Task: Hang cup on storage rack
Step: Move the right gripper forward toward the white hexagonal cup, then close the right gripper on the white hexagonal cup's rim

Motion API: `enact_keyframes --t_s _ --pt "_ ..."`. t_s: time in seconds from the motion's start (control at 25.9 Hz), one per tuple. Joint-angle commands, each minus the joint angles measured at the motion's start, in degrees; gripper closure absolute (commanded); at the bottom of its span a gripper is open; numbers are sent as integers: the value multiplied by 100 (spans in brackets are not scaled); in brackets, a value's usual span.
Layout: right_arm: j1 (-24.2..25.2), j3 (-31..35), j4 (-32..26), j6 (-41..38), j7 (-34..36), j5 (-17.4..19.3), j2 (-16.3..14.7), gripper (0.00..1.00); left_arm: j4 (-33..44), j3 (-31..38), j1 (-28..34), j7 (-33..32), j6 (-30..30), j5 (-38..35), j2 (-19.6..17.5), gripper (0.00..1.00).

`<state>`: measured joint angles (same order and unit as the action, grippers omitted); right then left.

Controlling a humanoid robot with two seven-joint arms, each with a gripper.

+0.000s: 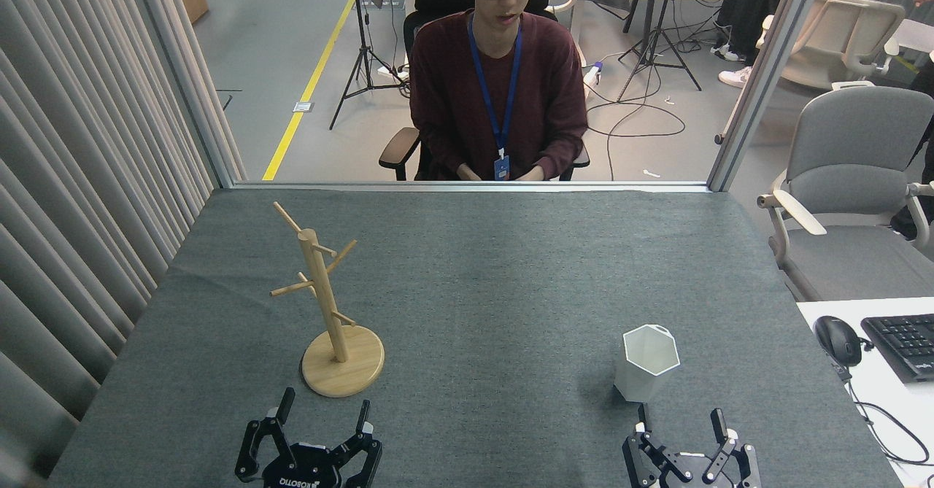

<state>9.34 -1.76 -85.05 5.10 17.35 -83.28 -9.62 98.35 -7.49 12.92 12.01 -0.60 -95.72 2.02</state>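
Cup stands upright near right gripper; rack by left gripper; both spread wide, empty

Left gripper, lower left of the frame: black, two fingers pointing up and away from the lower edge, spread apart with a clear gap between the tips. White markings near each fingertip; lettering visible on the body at the bottom edge. Wrist and arm cut off below the frame.

Right gripper, lower right of the frame: black, likewise pointing upward, fingers parted, linkage bars visible beneath them. Body partly cropped by the bottom edge. Both grippers low in the frame, well apart from each other, holding nothing.
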Motion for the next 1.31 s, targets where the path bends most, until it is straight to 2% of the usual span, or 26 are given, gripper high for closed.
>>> enact_keyframes --t_s 0.0,0.15,0.39,1.27 --pt "-301 0 462 8 -3 23 4 2 0 19 9 12 -11 1 0 1" --pt "-714 0 928 8 5 23 4 2 0 54 26 12 -11 1 -35 1" --pt "-1110 0 1306 0 23 23 -31 2 9 63 26 12 -11 1 -35 1" --pt "-1980 -35 2431 0 58 5 13 2 0 63 9 21 -11 1 -35 1"
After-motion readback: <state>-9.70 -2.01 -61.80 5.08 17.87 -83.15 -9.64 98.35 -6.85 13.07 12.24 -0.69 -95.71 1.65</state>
